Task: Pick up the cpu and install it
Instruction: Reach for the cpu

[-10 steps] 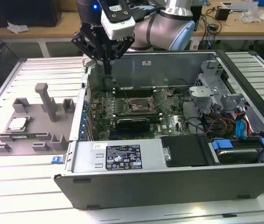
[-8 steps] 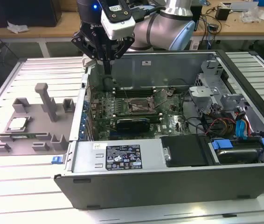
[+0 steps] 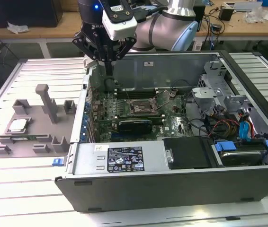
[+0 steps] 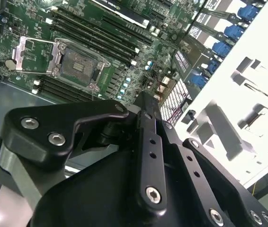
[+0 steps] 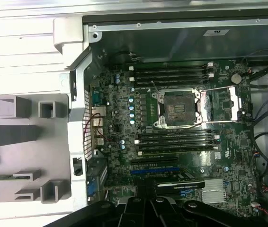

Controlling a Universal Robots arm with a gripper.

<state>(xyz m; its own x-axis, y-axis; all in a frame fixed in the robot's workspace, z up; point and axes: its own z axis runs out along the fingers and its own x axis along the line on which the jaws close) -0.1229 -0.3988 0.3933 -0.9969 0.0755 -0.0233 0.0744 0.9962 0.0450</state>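
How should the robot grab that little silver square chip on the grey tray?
Probably by two opposite edges of the cpu, coming straight down from above. It lies flat, shiny top up, on the grey tray, so its thin rim is the only part to pinch, and the sides are blocked by tray walls.

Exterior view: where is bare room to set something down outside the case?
Bare table between the grey tray and the near edge, and beyond the tray. Crowded: the tray, holding the cpu, and the cable-filled case.
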